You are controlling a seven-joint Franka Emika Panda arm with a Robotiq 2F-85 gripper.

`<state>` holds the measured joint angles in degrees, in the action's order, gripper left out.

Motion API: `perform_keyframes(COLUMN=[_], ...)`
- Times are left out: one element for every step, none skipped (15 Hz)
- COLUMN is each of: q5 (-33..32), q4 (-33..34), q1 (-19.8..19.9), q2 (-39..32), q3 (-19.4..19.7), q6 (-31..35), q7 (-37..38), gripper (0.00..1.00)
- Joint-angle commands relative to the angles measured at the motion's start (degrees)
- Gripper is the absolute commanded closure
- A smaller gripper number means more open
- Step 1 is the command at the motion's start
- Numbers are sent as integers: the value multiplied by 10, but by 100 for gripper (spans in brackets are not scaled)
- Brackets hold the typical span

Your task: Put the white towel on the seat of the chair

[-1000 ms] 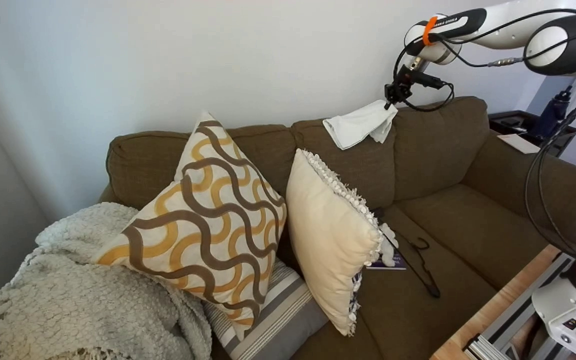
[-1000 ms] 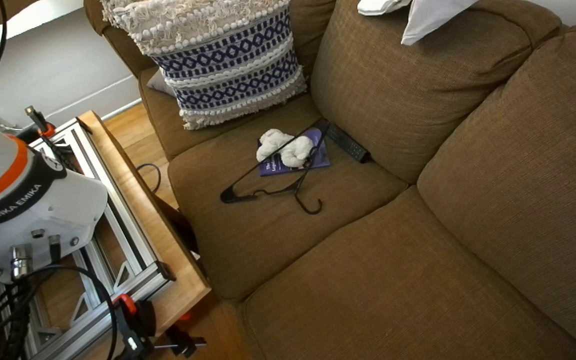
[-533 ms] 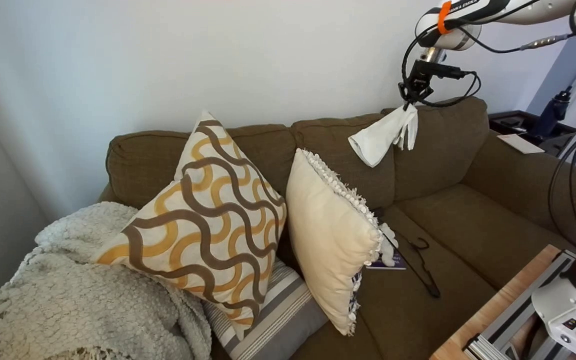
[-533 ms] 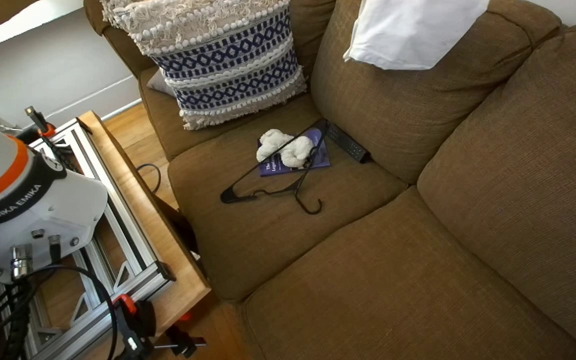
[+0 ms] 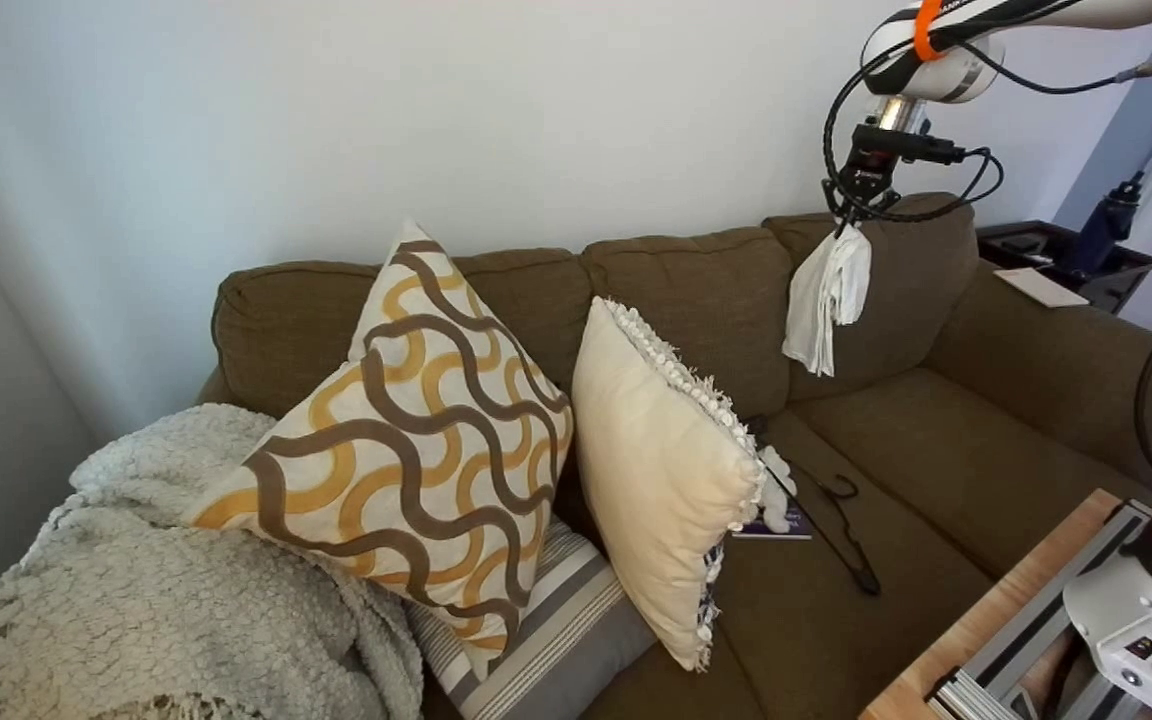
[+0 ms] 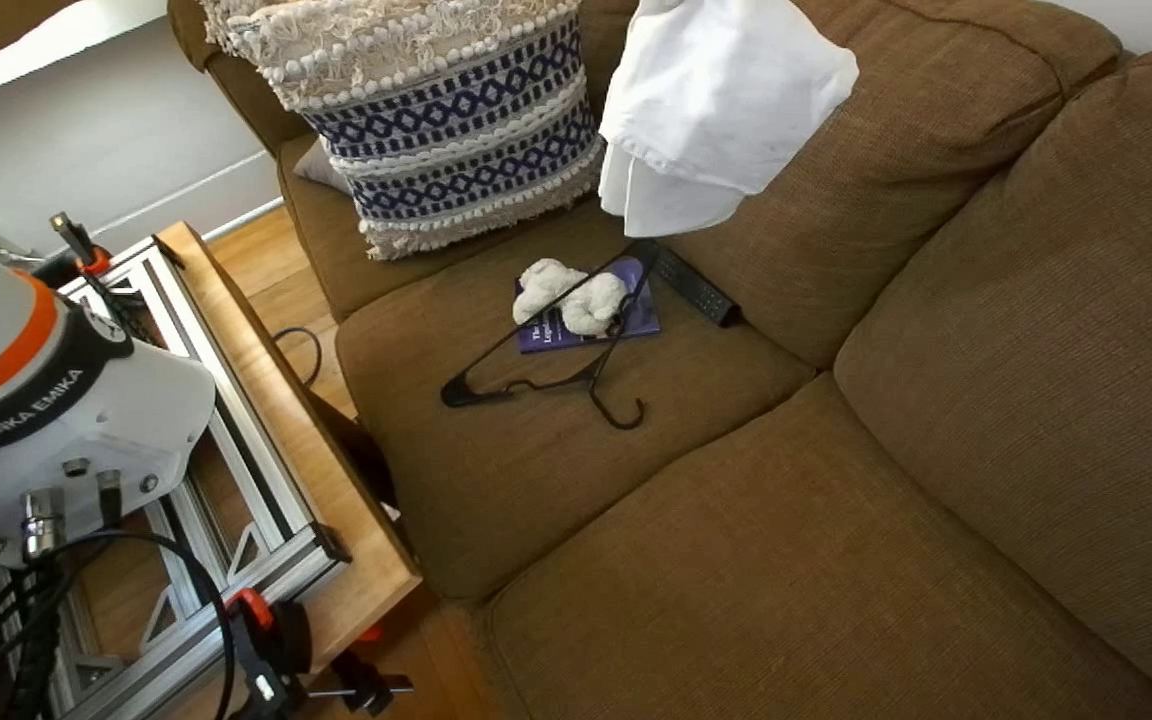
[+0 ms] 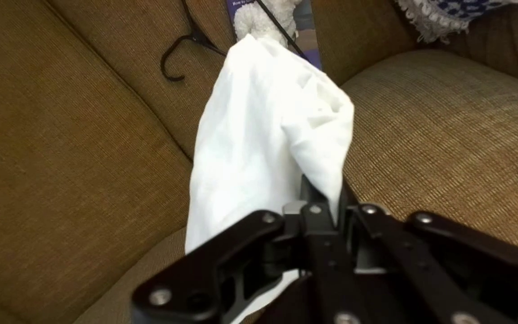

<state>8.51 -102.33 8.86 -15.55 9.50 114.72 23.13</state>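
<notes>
White towel [image 5: 826, 305] hangs in front of the couch backrest [image 5: 691, 275], above the seat [image 5: 921, 435]; gripper [image 7: 328, 191] clamped on its top part. Left of the seat seam [image 6: 673, 463]: black hanger [image 6: 568, 380] across white fluffy item [image 6: 596, 303] and purple book [image 6: 648, 315], remote [image 6: 701, 288] just beside. Fringed pillow [image 6: 456, 140] farther left.

White towel [image 5: 824, 300], draped over sofa back [image 5: 688, 285] earlier, seems clear of it now, hanging lower from hand [image 5: 842, 227].

black hanger [image 6: 591, 374] across purple book [image 6: 644, 317]
</notes>
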Motion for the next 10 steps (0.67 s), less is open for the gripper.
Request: perform_keyframes(q5=[1,-16,-33,-41,-50,-56,-54,-54,-46,-49], q4=[1,-5,-21,-35,-55,-81,-108,-130,-154,-178], q1=[-2,-6,-9,-8,-8,-6,-3,-1,3,5], q2=[0,-1,5,9,14,20,27,31,32,37], q3=[2,5,10,13,17,22,27,33,40,50], q6=[-1,-1,-3,-4,-4,-2,3,3,13,20], q7=[1,13,24,28,39,51,63,77,89,113], gripper=[98,98,98,98,98,98,98,98,98,98])
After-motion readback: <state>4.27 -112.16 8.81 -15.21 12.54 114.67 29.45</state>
